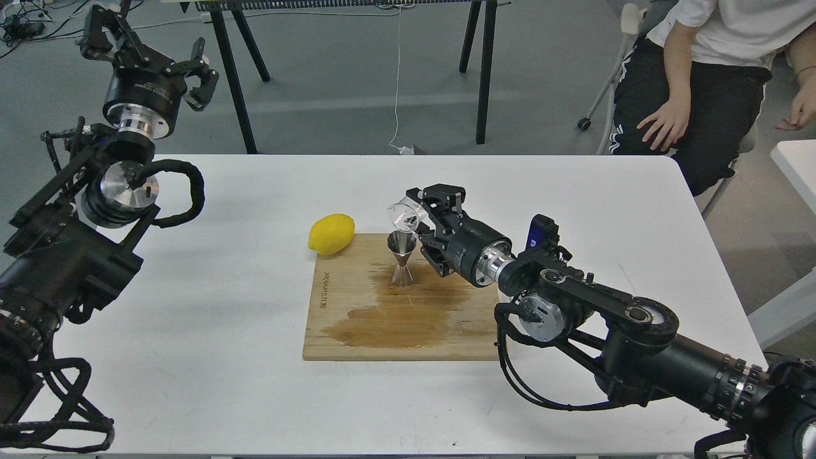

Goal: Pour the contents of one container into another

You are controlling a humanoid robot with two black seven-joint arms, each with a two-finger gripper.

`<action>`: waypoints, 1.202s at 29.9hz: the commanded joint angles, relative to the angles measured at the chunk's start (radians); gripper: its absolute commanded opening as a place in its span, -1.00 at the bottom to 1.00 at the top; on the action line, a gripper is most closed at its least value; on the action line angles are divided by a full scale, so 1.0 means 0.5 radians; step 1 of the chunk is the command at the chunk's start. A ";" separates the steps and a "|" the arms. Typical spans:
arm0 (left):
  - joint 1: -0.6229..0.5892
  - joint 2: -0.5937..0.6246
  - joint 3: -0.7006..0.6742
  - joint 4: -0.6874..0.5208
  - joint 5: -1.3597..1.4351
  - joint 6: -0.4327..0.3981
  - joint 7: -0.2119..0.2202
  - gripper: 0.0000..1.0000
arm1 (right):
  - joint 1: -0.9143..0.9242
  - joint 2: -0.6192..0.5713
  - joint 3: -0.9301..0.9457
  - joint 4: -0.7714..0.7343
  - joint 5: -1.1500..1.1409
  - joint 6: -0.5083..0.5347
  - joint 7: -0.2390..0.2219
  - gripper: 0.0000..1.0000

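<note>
One pour underway: right gripper (422,220) clamps the glass cup (405,215), tipped just above the jigger (402,257) upright on the cutting board (338,319). Wet stain on board suggests spillage. Left gripper (153,48) spread, empty, well apart. Can't see liquid level in cup or jigger.

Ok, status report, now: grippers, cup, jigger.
Right gripper shut on glass cup, tipped over jigger. Left gripper open, raised, idle. Jigger upright on wet board; lemon clear.
</note>
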 commanded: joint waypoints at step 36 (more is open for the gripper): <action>0.000 -0.003 0.000 0.000 -0.001 0.000 -0.001 0.99 | 0.076 0.000 -0.149 -0.099 -0.728 -0.110 0.013 -0.29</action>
